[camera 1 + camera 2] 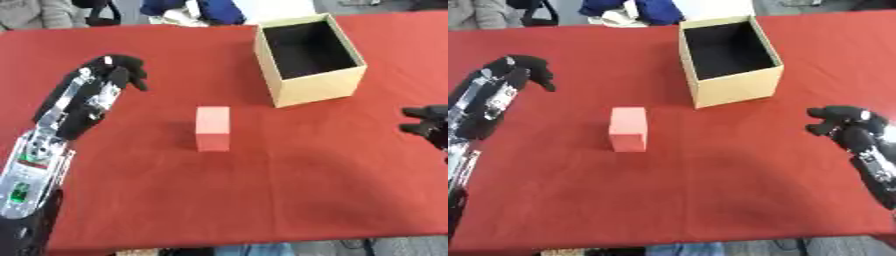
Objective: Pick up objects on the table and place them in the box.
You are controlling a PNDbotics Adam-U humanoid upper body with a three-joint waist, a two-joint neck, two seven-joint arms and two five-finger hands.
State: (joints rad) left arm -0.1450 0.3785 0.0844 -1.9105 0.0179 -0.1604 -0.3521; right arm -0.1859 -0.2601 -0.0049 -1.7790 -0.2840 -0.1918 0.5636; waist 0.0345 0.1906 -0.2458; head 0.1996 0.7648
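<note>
- The place looks like a lab or demonstration room set up for robot work, not a home.
- A wide counter [131, 165] draped in a plain red cloth fills nearly the whole view, with little laid out on it: an open tan cardboard box [319, 87] with a dark inside and a single pink block [213, 128].
- Past the far edge lie grey floor, blue fabric [645, 10] and the sleeve of a seated person [35, 12].
- Below the near edge, more grey floor shows.
</note>
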